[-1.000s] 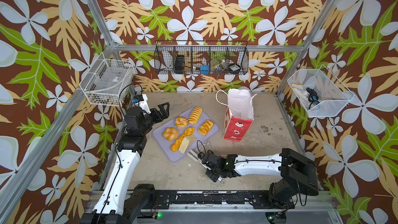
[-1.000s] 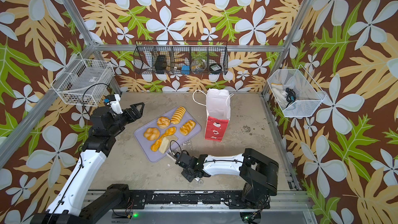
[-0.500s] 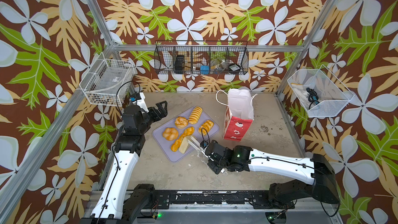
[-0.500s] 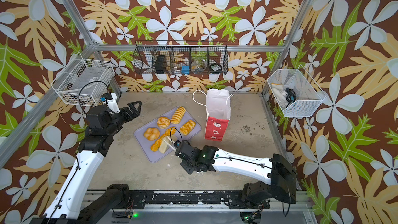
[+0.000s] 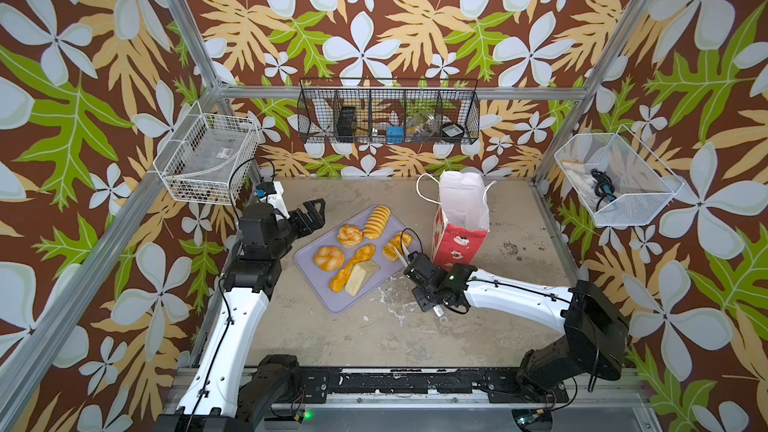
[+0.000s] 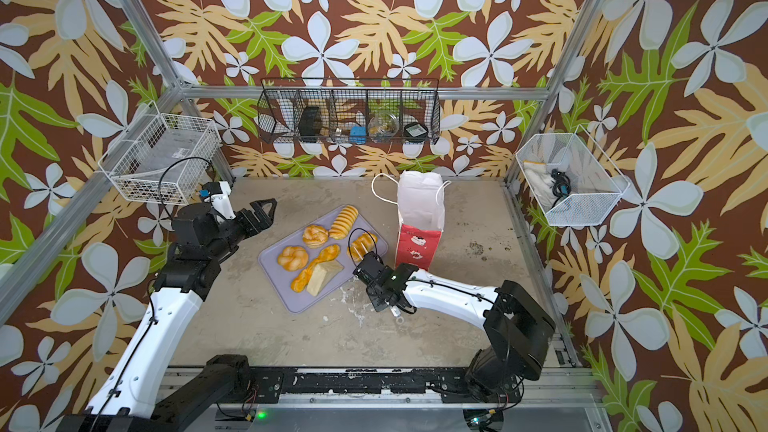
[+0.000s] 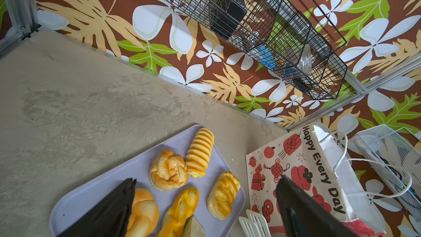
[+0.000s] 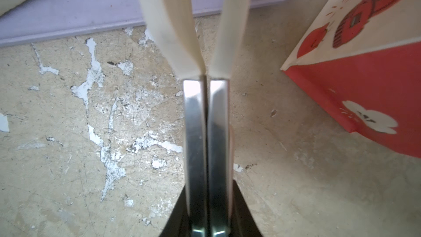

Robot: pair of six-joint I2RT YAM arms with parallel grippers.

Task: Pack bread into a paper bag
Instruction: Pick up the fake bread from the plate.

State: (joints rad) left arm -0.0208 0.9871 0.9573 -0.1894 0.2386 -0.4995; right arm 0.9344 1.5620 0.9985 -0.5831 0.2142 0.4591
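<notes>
Several golden pieces of bread lie on a lavender tray (image 5: 307, 257): a knotted bun (image 5: 328, 257), a round bun (image 5: 349, 235), a ridged roll (image 5: 377, 222), a small roll (image 5: 397, 245), a long braid (image 5: 353, 265) and a pale slice (image 5: 361, 277). The paper bag (image 5: 459, 222), red with white prints, stands upright and open just right of the tray. My right gripper (image 5: 415, 265) is shut on metal tongs (image 8: 196, 133). Their white tips (image 7: 255, 224) stand slightly apart and empty beside the tray's corner, between the tray and the bag. My left gripper (image 5: 311, 211) hovers open left of the tray.
A white wire basket (image 5: 208, 168) hangs on the left wall, a black one (image 5: 386, 112) on the back wall, and a white mesh one (image 5: 615, 184) on the right. Aluminium frame posts bound the concrete-look table.
My right arm has reached forward from the table's front to the gap between tray and bag, carrying the tongs. The tong tips have drawn closer together. The left arm has barely shifted.
</notes>
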